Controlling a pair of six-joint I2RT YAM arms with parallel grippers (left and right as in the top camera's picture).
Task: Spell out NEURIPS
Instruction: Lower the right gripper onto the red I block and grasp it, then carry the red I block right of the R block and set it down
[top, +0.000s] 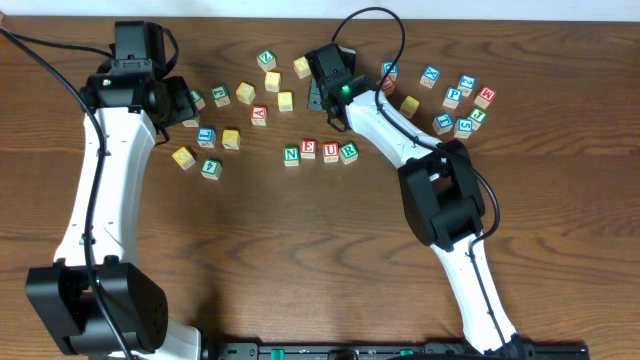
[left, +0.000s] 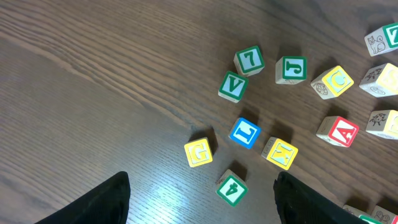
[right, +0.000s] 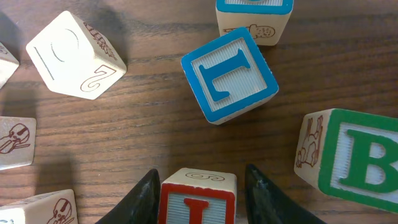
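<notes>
Near the table's middle stands a row of wooden cubes: green N (top: 291, 154), red E (top: 309, 149), red U (top: 330, 152), green R (top: 348, 152). Behind that row, my right gripper (top: 320, 100) is low over the table. In the right wrist view the right gripper (right: 200, 182) straddles the red I cube (right: 198, 202). One finger (right: 144, 196) lies against the cube's side, and a narrow gap still shows at the other. A blue P cube (top: 454, 97) sits in the right-hand cluster. My left gripper (left: 202, 208) hangs wide open and empty, with a green 4 cube (left: 232, 188) just ahead of it.
Close ahead of the I cube are a blue-framed cube (right: 230, 74) and a green B cube (right: 360, 158), with pale picture-faced cubes (right: 74, 55) to the left. Loose cubes lie under the left wrist: yellow G (left: 198, 152), blue L (left: 245, 132), yellow M (left: 281, 154), green V (left: 233, 86).
</notes>
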